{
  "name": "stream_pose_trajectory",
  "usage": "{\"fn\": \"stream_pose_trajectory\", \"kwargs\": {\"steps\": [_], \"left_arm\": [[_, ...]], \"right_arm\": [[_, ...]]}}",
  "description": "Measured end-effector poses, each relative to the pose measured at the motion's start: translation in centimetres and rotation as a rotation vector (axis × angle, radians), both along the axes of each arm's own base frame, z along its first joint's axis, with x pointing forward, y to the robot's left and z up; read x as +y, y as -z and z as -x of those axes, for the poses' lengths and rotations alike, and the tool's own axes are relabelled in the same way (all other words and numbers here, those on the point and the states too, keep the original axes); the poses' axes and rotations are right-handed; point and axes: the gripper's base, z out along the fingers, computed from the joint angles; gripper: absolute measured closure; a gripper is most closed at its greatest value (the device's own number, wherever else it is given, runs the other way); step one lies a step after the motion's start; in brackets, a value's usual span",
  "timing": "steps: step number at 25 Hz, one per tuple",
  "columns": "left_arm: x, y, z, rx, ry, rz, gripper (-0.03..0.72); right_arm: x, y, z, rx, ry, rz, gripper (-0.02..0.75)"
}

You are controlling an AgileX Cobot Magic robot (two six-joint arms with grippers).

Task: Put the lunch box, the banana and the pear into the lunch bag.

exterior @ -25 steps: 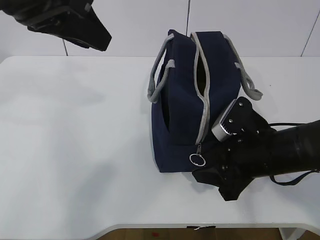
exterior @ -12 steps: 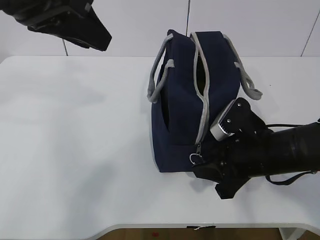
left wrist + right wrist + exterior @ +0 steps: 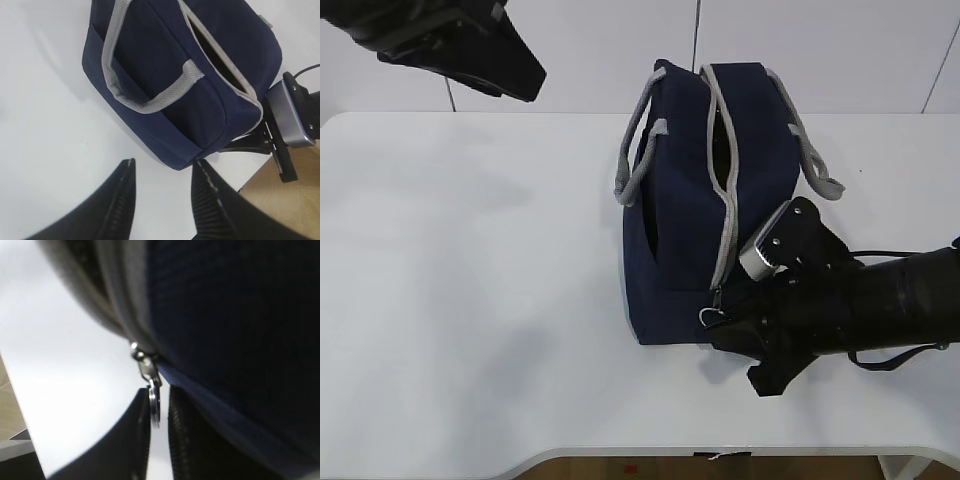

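Table [image 3: 470, 300], white, carries the navy lunch bag [image 3: 700, 200] at centre, upright, its grey zipper [image 3: 725, 215] parted along the top. Left claw [image 3: 162, 192] hangs high at far left, well apart from the bag, fingers spread and holding nothing. Right claw [image 3: 159, 412] sits at the bag's near end, fingers narrowed onto the ring pull [image 3: 155, 407].

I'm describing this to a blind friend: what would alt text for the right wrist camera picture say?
Close-up of the right gripper with its two dark fingers closed around the metal ring pull hanging from the zipper of the navy lunch bag. Behind it lies the white table.
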Motion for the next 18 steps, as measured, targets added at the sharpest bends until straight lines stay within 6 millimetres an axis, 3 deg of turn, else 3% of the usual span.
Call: {"fn": "stream_pose_trajectory", "kwargs": {"steps": [3,11,18], "left_arm": [[0.0,0.0,0.0,0.000,0.000,0.000,0.402],[0.0,0.0,0.0,0.000,0.000,0.000,0.402],[0.0,0.0,0.0,0.000,0.000,0.000,0.403]], "right_arm": [[0.0,0.0,0.0,-0.001,-0.001,-0.002,0.729],[0.0,-0.1,0.0,0.012,0.010,-0.012,0.731],[-0.3,-2.4,1.2,0.051,0.014,0.003,0.731]]}}
